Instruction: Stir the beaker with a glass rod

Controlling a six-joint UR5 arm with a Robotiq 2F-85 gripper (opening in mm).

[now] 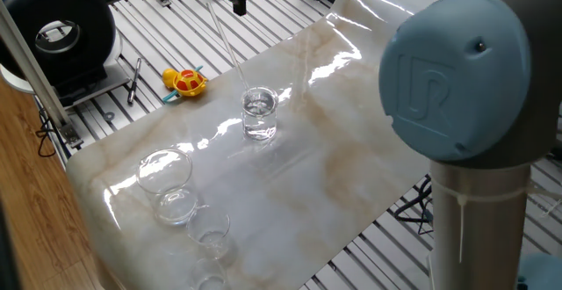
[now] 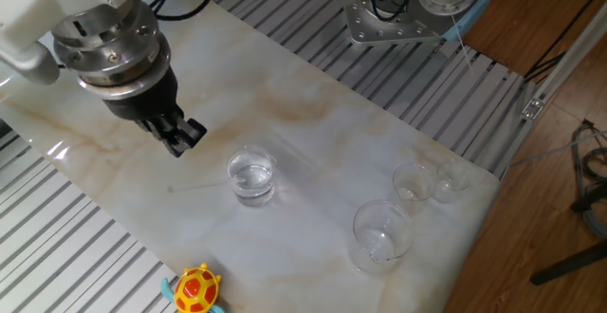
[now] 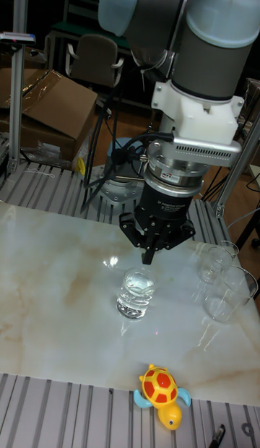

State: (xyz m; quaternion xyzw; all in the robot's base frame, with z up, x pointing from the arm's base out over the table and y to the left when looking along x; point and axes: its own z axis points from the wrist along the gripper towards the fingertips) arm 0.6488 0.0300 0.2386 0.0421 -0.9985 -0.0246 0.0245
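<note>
While the fingers [image 2: 178, 139] sit together, a toy turtle [image 2: 195, 289] lies near the beaker [image 2: 251, 176].

Two fixed cameras looked down on the table [image 1: 351, 149] from opposite sides; the tall one faced the claw [image 3: 148, 254] low and close. All shared the beaker [image 2: 251, 177] beneath it.

My arm has grey tube links and pale blue joint caps, one embossed with a UR logo. A white wrist block carries a silver ribbed flange, then a black claw [image 3: 149, 256]; its label looks unreadable.
</note>
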